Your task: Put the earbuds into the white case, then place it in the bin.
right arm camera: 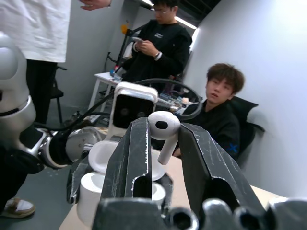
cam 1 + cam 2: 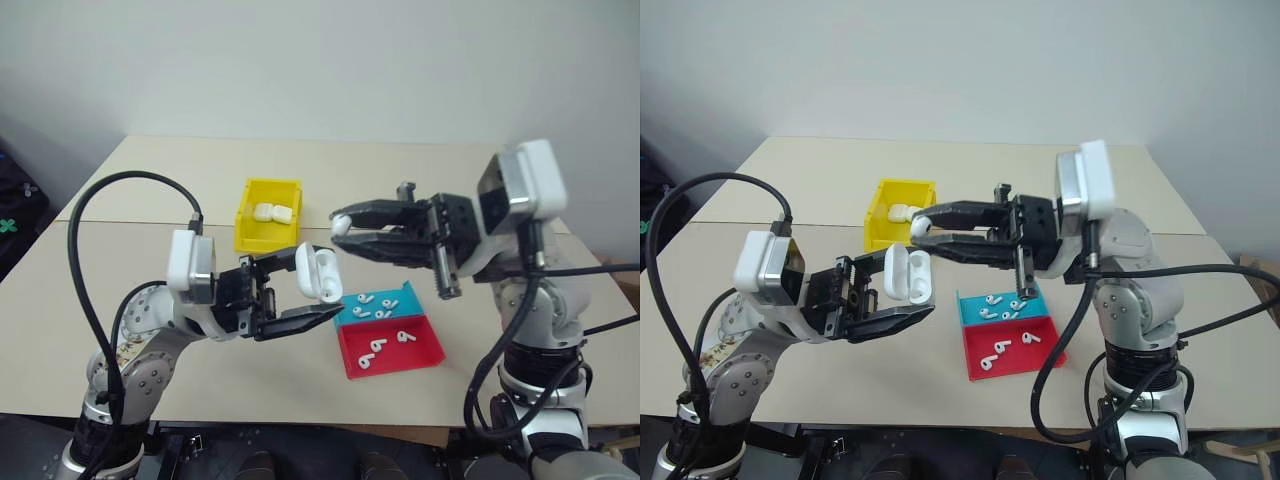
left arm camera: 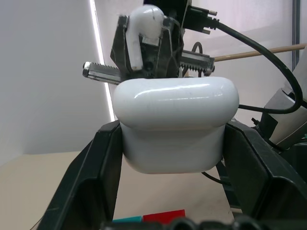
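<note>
Tabletop items (image 2: 319,272): no legible labels.

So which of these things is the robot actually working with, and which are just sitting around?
In use:
- white case, lid open, held in the left hand
- earbud pinched in the right hand
- yellow bin, two cases already inside
- loose earbuds in the trays

Just about:
- blue tray and red tray
- table
- people behind
</note>
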{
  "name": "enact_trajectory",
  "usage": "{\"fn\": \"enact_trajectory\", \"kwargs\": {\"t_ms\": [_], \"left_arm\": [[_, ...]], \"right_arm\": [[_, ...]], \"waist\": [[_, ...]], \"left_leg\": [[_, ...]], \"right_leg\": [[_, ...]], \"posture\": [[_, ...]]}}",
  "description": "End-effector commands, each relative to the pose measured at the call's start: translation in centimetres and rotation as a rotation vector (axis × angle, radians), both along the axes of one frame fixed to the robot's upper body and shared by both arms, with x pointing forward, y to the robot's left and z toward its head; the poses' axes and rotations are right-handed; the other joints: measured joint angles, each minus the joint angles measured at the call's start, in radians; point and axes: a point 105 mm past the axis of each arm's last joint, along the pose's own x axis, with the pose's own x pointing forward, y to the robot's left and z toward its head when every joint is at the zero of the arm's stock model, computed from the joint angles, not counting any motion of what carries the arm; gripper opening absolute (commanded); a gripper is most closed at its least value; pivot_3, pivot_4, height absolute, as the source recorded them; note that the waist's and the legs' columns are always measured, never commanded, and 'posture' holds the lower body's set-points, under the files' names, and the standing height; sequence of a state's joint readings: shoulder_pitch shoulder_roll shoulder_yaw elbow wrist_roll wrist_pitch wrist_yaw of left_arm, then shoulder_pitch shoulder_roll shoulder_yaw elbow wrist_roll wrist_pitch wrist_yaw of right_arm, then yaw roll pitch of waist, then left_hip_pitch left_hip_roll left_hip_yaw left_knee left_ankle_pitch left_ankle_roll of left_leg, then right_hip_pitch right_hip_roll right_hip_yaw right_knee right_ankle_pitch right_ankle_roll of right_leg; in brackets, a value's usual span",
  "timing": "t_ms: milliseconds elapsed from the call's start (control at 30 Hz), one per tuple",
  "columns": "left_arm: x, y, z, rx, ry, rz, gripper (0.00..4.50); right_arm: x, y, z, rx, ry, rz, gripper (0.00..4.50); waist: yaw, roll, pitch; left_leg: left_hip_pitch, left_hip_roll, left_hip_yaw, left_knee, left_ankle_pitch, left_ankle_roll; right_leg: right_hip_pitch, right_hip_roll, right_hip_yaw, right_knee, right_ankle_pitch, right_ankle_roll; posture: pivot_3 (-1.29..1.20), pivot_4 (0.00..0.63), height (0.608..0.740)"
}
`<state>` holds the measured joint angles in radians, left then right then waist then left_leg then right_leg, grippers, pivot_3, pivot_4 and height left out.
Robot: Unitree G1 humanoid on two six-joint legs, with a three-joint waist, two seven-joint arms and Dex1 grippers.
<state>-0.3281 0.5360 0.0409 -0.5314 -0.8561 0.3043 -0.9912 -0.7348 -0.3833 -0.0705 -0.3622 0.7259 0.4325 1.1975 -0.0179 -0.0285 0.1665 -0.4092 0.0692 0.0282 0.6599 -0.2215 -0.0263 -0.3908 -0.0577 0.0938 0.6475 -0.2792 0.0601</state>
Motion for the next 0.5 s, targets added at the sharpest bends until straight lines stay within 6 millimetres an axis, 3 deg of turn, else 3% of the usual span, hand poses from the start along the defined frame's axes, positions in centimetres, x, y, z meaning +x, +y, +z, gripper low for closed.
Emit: {"fn": "enact_trajectory", "kwargs": {"t_ms": [33,500], "left_arm": [[-0.1,0.0,0.5,-0.006,-0.033,0.002,2.82],[-0.1,0.0,0.6,-0.014,-0.038,0.011,2.82]], "right_arm": [[-0.3,0.1,0.1,0.003,-0.040,0.011,0.90],[0.2,0.4,-1.3,-0.023,-0.026,0.003,0.90]], "waist": [[0.000,0.000,0.000],[0.000,0.000,0.000]], "left_leg": [[0.000,0.000,0.000,0.000,0.000,0.000],[0.000,0.000,0.000,0.000,0.000,0.000]], "right_leg": [[0.000,0.000,0.000,0.000,0.000,0.000],[0.000,0.000,0.000,0.000,0.000,0.000]], "posture": [[0.00,0.150,0.740],[0.00,0.150,0.740]]}}
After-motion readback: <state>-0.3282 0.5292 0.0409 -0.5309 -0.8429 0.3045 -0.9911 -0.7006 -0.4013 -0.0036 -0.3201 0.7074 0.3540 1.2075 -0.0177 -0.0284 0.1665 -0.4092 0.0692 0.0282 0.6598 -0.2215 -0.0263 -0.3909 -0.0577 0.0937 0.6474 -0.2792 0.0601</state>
